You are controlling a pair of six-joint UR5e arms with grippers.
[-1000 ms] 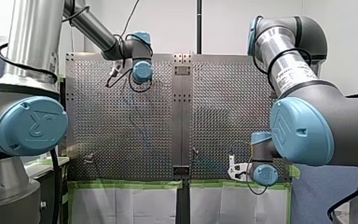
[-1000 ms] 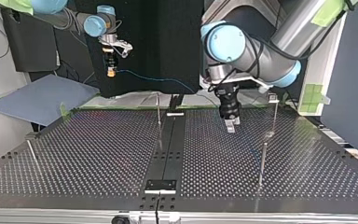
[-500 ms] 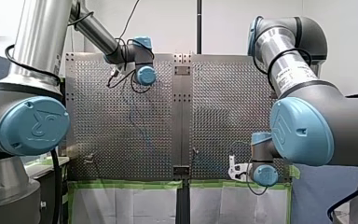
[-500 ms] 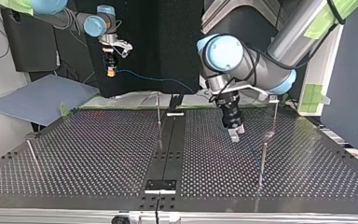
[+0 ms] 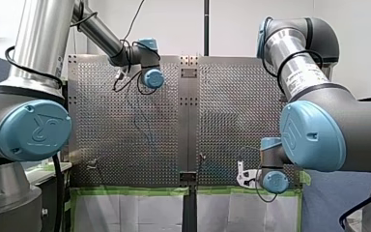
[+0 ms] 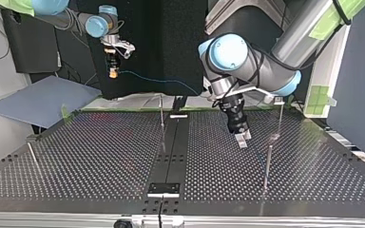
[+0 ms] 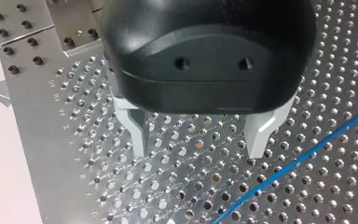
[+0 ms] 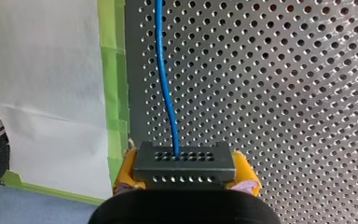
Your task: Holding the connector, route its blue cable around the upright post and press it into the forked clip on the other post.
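Over perforated steel bench (image 8: 284, 93), my right gripper (image 8: 184, 170) clamps black rectangular connector (image 8: 184, 158); my left gripper (image 7: 198, 147) hangs open, empty. Slack thin blue cable (image 8: 164, 70) may snag.

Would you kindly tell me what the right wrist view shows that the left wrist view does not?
Only the right wrist view: my right end effector, its yellow pads shut on the black connector, and green tape along the table's edge. Only the left wrist view: my left end effector, its metal fingers open with nothing between them. Both: the blue cable lying over the perforated table.
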